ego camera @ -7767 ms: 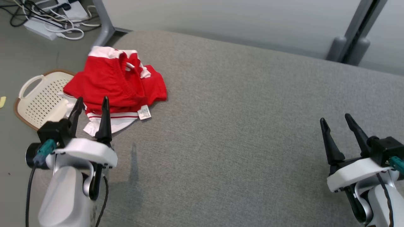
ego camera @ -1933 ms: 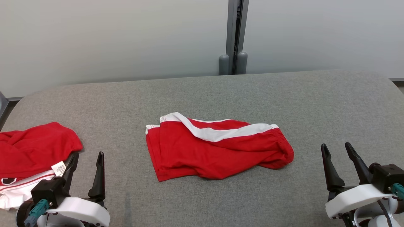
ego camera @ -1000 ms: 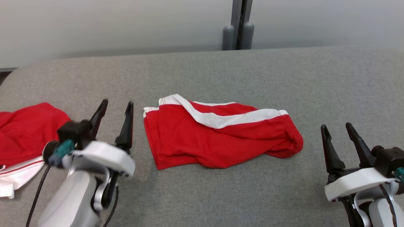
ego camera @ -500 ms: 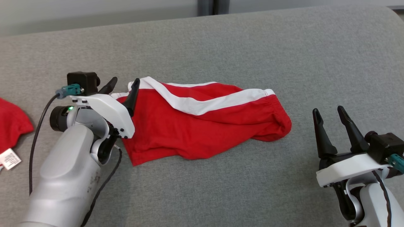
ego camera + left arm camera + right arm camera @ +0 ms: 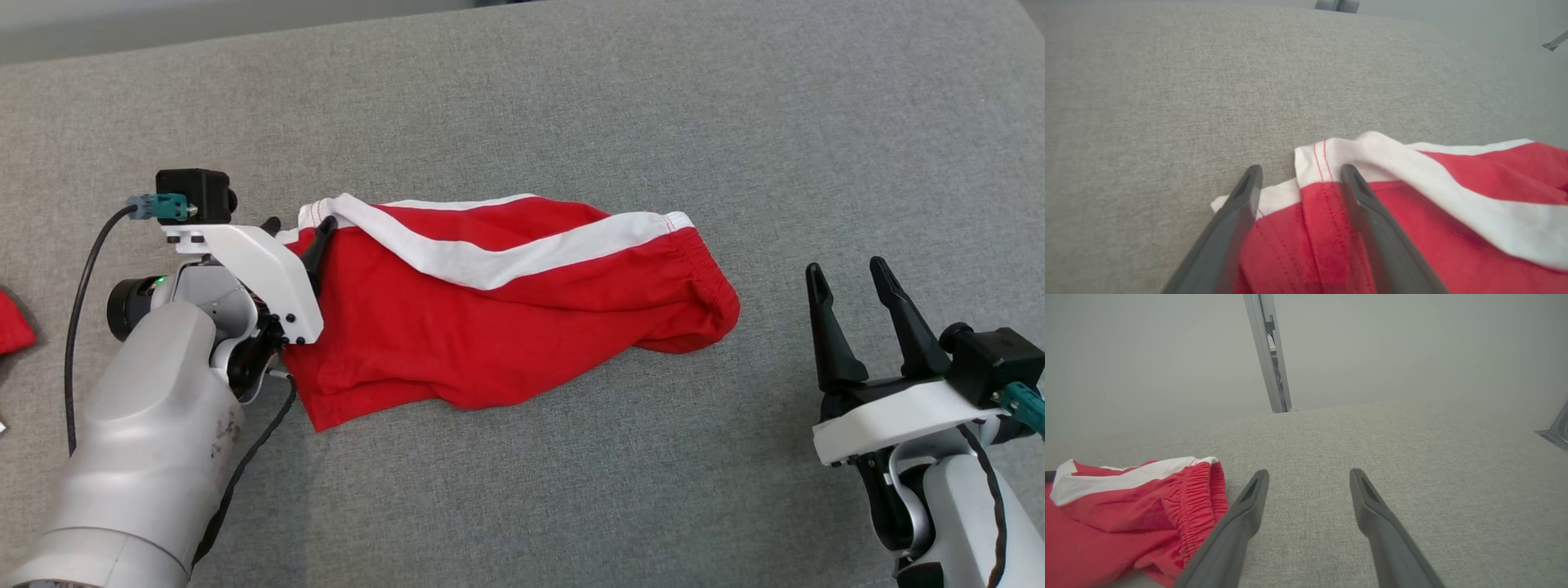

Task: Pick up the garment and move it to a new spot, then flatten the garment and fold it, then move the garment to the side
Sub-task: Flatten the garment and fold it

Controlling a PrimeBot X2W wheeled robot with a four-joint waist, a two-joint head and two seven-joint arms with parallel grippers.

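I judge that I am on the second step, the flattening: the shorts (image 5: 506, 327) lie in a loose heap on the middle of the grey padded table (image 5: 571, 98), already moved there but not yet flattened or folded. My left gripper (image 5: 299, 227) sits at the left end of the shorts with its jaws spread wide and nothing between them pinched. In the left wrist view one finger lies over the red cloth and the other over the edge of the white hem corner (image 5: 1323, 163), so the corner falls between them. My right gripper (image 5: 845, 273) hangs well apart from the right end of the shorts, also spread and empty, pointing past the waistband (image 5: 702, 278). The next move, as I see it, calls for sinking the left fingers a little further onto the hem corner and shutting them on it, taking care to catch every layer, not just the top fold. If I want a two-handed lift, the right arm must first cross to the waistband. The cloth looks like thin, soft knit, bright red with a broad white stripe (image 5: 522, 253) running aslant across it. The waistband is gathered and elastic, and the hem shows rows of red stitching on white. It lies rumpled and doubled over, so I expect it to sag and slide when raised. The table is coarse woven fabric, likely to drag on the cloth.
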